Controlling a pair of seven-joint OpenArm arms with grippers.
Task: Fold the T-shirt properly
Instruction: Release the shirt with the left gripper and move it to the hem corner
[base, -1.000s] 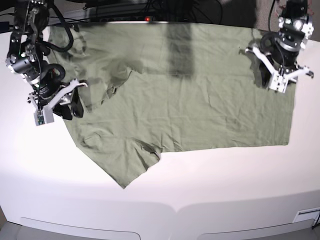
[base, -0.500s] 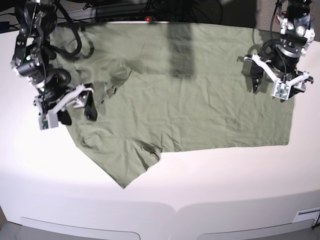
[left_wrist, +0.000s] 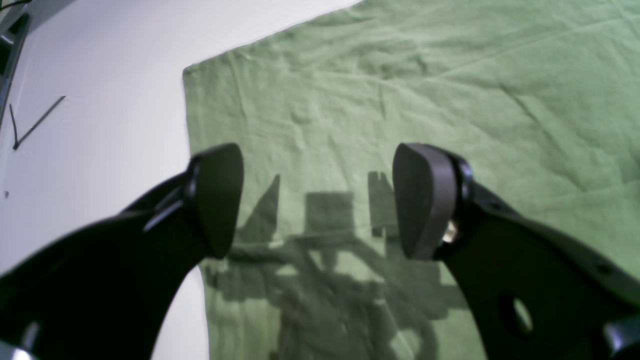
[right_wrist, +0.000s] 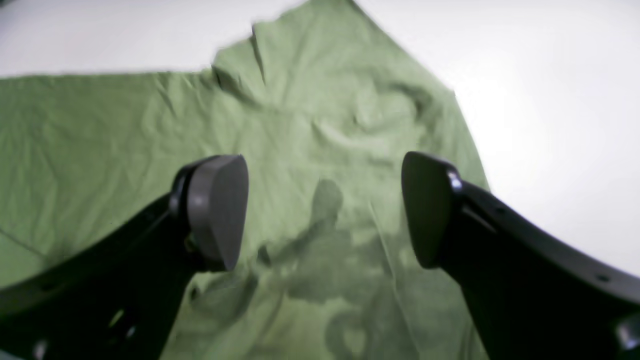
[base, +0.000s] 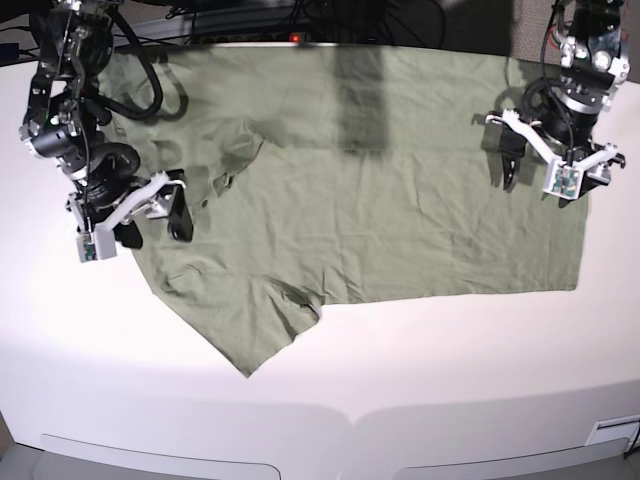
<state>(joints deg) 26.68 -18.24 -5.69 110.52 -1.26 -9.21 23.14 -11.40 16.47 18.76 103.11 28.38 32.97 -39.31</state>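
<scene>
White table (base: 420, 380), dark cables (base: 300, 15) behind

T-shirt (base: 380, 190) flat on table (base: 450, 370) (hands above opposite ends).

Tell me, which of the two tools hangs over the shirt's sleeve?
The right tool: a sleeve of the T-shirt sticks out below it. The left tool hangs over the straight hem end.

The T-shirt (base: 380, 200) is a plain sage green with no print, darkened by a grey shadow band near its upper edge. The tabletop (base: 420, 380) is plain white. Both the left end effector (base: 549, 170) and the right end effector (base: 150, 218) have black fingers with white and silver housings.
</scene>
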